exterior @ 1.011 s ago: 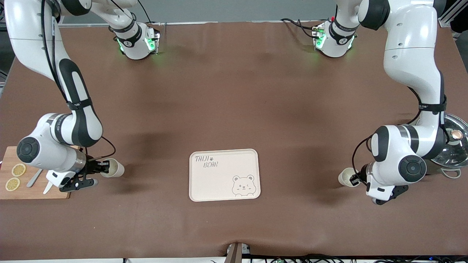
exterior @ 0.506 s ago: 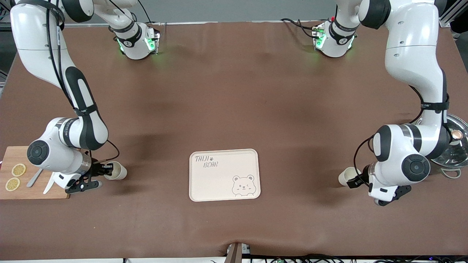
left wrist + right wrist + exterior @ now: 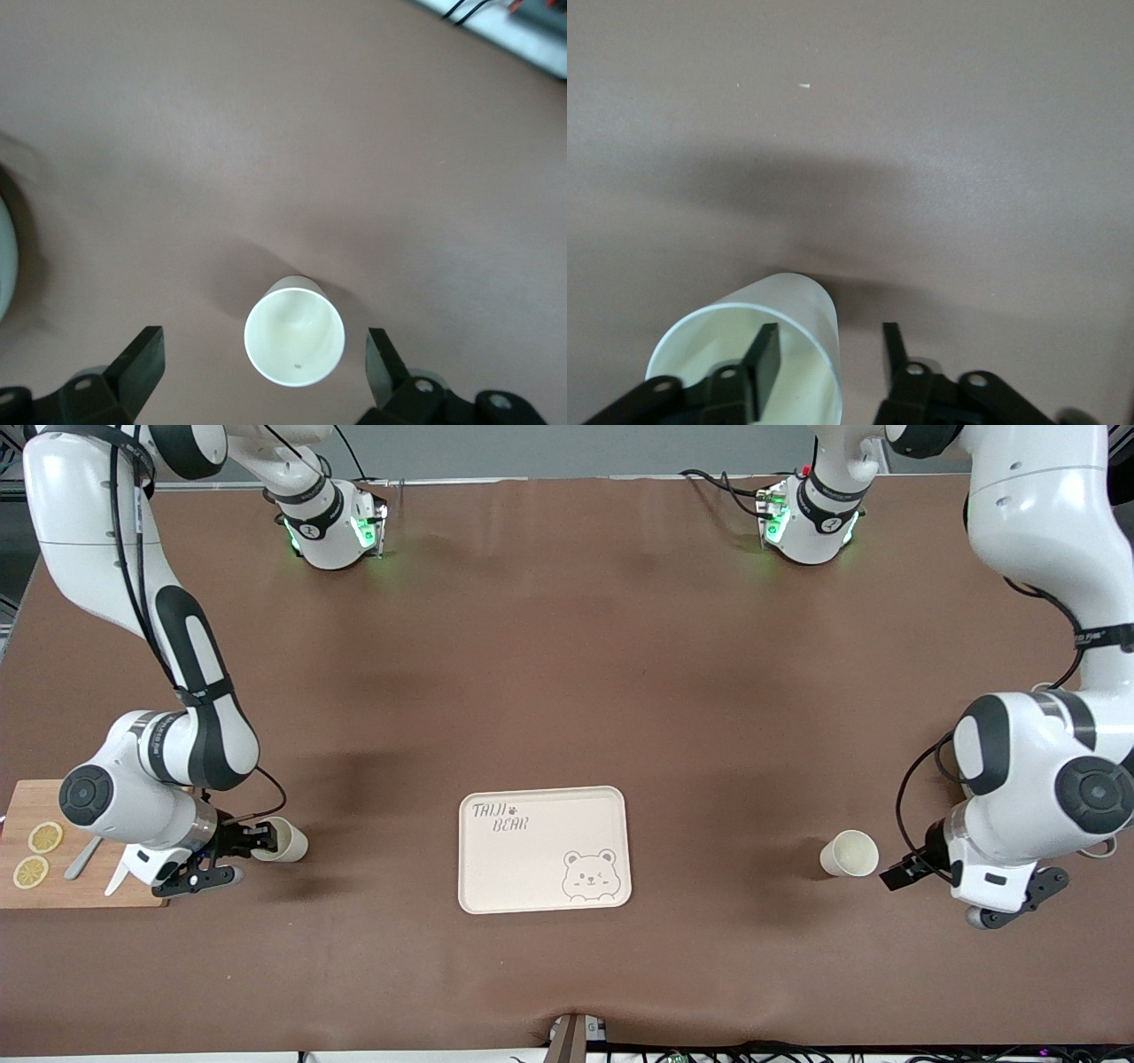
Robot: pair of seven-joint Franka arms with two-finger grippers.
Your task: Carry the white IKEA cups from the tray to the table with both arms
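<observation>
Left pincer [image 3: 897, 874] spread beside freestanding cup [image 3: 849, 854], right pincer [image 3: 257, 838] opening around cup rim [image 3: 283, 839]

Setting: robotics lab test station. Two white arms are bolted at the bench [image 3: 567, 646] edge, bases [image 3: 332, 527] lit green, with loose cables [image 3: 726, 1052] along the camera-side edge. Kitchen props only: bear-printed tray [image 3: 542, 849], wooden board [image 3: 53, 886] with lemon slices [image 3: 44, 837], and probably a glass pot lid, mostly hidden by the left arm.
</observation>
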